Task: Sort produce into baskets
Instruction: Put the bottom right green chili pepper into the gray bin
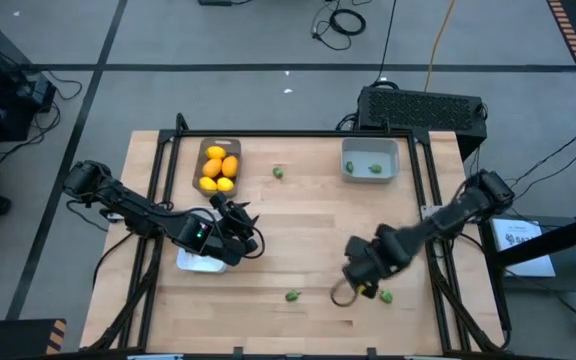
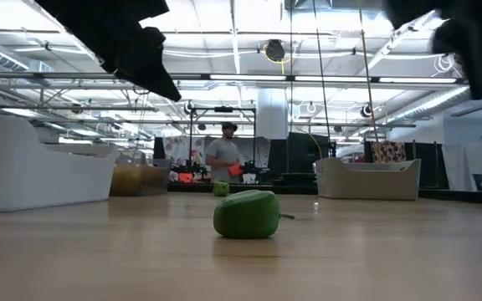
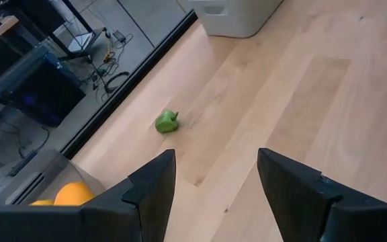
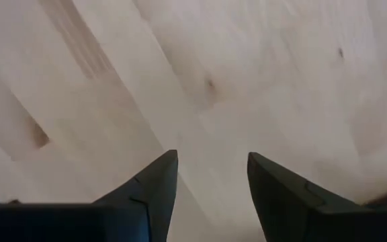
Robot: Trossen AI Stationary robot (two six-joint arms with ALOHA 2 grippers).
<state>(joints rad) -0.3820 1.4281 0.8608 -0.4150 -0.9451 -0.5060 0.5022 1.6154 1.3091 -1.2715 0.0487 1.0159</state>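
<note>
Several yellow-orange lemons [image 1: 218, 167] lie in the grey-brown basket [image 1: 200, 160] at the far left. Green pieces [image 1: 376, 168] lie in the pale grey bin [image 1: 346, 160] at the far right. Loose green pieces rest on the wood: one near the far edge [image 1: 279, 172], two near the front edge [image 1: 292, 295] [image 1: 385, 297]. My left gripper [image 3: 213, 161] hangs open over the table's left part, above the white basket [image 1: 196, 264], with nothing between its fingers. My right gripper [image 4: 210, 165] points down, open, over bare wood near the front right green piece.
A black vented box [image 1: 423, 105] stands beyond the table's far right corner. In the low view the near green piece [image 2: 246, 214] sits at mid table, and a person [image 2: 223, 155] stands in the room behind. Bare wood lies across the table's middle.
</note>
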